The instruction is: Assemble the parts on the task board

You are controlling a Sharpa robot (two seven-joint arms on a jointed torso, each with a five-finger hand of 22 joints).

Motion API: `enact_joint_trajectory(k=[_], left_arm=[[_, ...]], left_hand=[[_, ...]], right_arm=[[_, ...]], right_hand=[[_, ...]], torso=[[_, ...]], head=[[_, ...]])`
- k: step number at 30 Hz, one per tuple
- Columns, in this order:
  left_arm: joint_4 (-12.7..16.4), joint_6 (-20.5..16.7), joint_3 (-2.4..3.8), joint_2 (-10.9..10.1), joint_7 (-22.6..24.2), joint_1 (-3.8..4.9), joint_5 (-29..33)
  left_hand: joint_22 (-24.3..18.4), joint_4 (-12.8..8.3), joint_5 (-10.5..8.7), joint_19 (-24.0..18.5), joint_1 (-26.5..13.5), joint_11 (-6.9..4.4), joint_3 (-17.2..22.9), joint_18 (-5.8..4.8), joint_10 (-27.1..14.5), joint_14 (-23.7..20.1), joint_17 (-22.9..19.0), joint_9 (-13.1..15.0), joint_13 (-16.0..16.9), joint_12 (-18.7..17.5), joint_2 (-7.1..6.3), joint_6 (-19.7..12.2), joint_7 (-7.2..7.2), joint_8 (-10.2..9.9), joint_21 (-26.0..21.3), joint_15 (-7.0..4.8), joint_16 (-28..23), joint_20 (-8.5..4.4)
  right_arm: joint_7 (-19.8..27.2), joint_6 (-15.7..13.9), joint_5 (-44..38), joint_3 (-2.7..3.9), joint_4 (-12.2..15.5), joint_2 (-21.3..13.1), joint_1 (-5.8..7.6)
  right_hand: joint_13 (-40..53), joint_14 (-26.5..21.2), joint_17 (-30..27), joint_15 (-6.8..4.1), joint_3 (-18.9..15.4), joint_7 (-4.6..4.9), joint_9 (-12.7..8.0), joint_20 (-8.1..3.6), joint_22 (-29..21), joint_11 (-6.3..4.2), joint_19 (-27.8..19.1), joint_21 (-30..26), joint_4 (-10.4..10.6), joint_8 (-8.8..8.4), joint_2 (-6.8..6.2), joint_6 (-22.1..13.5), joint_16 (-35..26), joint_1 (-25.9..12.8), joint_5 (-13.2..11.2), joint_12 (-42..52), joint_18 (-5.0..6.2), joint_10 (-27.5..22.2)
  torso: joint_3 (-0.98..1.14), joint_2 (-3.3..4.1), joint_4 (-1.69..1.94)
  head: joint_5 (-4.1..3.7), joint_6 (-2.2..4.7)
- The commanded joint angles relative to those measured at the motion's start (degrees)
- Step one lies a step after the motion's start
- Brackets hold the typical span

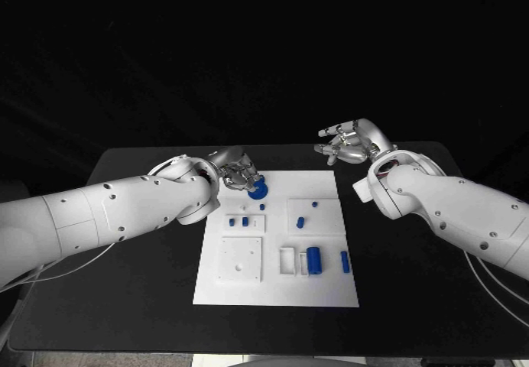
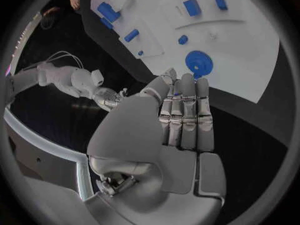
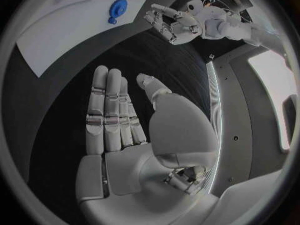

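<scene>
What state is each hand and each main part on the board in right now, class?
Left hand: part open, fingers slightly bent, holding nothing, above the board's far edge.
Right hand: part open, fingers slightly bent, over bare table.
Blue gear: lying flat on the task board.
Blue cylinder: lying beside the white trays.

A black table (image 1: 132,252) carries 1 white task board (image 1: 331,294), lying flat at its middle and running from near the far edge toward the near edge.
</scene>
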Motion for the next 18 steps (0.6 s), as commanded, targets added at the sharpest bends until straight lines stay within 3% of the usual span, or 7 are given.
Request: enact_joint_trajectory(k=[1,7,12,18], left_arm=[[-0.9,-3.4,-0.37,1.3,5.7,0.08,-11.2],[-3.6,-3.7,-1.67,4.1,6.6,-0.04,-16.1],[-5.0,-2.2,-2.04,5.4,6.5,-0.27,-18.0],[-6.8,0.3,-2.27,7.0,6.2,-0.82,-20.4]], left_hand=[[0.5,0.3,-0.08,0.7,-1.0,0.01,-0.7,0.22,-0.5,0.3,-0.1,-0.1,-0.1,-0.3,-0.29,0.0,-0.02,-0.3,-1.2,0.22,0.4,0.03],[0.1,0.5,-0.07,2.4,-0.8,0.24,-1.8,0.06,-1.1,0.3,-0.6,-0.2,-0.1,-0.3,-1.42,-0.9,0.03,-0.3,-4.4,0.3,0.7,0.11],[-0.6,0.9,0.15,3.1,-1.4,0.46,-3.2,-0.21,-2.7,0.3,-0.9,-0.2,-0.1,-0.3,-2.07,-1.5,-0.18,-0.3,-6.3,0.38,0.6,0.26],[-1.4,1.6,-0.1,5.0,-1.1,0.65,-5.5,-0.37,-4.3,0.9,-0.9,-0.1,-0.1,-0.3,-1.77,-1.6,-0.36,-0.3,-8.7,0.27,1.5,0.15]], right_arm=[[0.6,0.9,0.1,0.02,0.0,0.2,-0.04],[0.7,1.0,0.1,0.02,0.0,0.5,-0.04],[0.7,1.0,0.1,0.02,0.0,0.5,-0.04],[0.7,1.0,0.1,0.02,0.1,0.6,-0.04]], right_hand=[[0.0,0.3,0.1,0.16,-0.3,-0.15,-0.1,0.2,-0.1,0.05,0.0,0.2,-0.1,-0.17,0.21,-0.2,-0.2,0.2,0.2,0.3,-0.63,-0.3],[-0.1,0.3,0.1,0.15,-0.1,-0.14,-0.1,0.18,-0.1,0.04,0.0,0.2,-0.2,-0.17,0.16,-0.2,-0.2,0.1,1.4,0.3,-0.62,-0.3],[-0.1,0.3,0.1,0.15,0.0,-0.13,-0.1,0.17,-0.1,0.04,0.0,0.2,-0.3,-0.17,0.12,-0.2,-0.2,0.0,1.7,0.3,-0.62,-0.3],[-0.1,0.3,0.1,0.15,0.0,-0.13,-0.1,0.17,-0.1,0.04,0.0,0.2,-0.3,-0.17,0.12,-0.2,-0.2,0.0,1.7,0.3,-0.62,-0.3]], torso=[[0.03,0.05,-0.07],[-0.05,0.24,-0.3],[-0.05,0.26,-0.33],[-0.01,0.25,-0.38]], head=[[-0.08,0.23],[0.0,0.4],[-0.13,0.31],[-0.11,0.25]])
